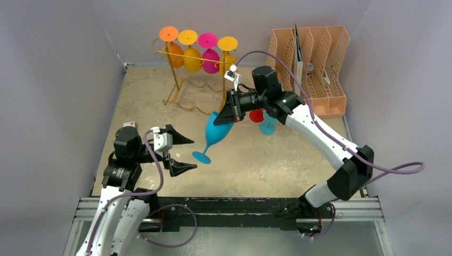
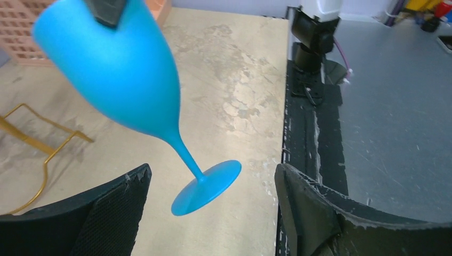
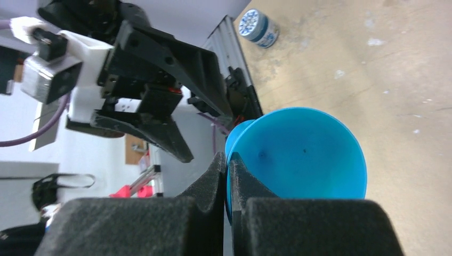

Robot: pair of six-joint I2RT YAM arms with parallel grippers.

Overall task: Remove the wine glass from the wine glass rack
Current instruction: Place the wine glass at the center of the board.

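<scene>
A blue wine glass (image 1: 216, 133) hangs tilted over the table, bowl up and foot down to the left. My right gripper (image 1: 226, 114) is shut on its rim, one finger inside the bowl and one outside, as the right wrist view shows (image 3: 227, 157). The bowl (image 3: 304, 154) opens toward that camera. My left gripper (image 1: 184, 153) stands open just left of the glass's foot (image 2: 208, 186), which sits between the two fingers without touching them. The gold wine glass rack (image 1: 184, 80) stands at the back with several coloured glasses hanging upside down from it.
A peach lattice file organiser (image 1: 314, 64) stands at the back right. A red glass (image 1: 256, 115) and another blue glass (image 1: 268, 127) sit on the table behind my right arm. The rack's wire base (image 2: 42, 154) lies behind my left gripper. A small blue-and-white tin (image 3: 258, 28) rests on the table.
</scene>
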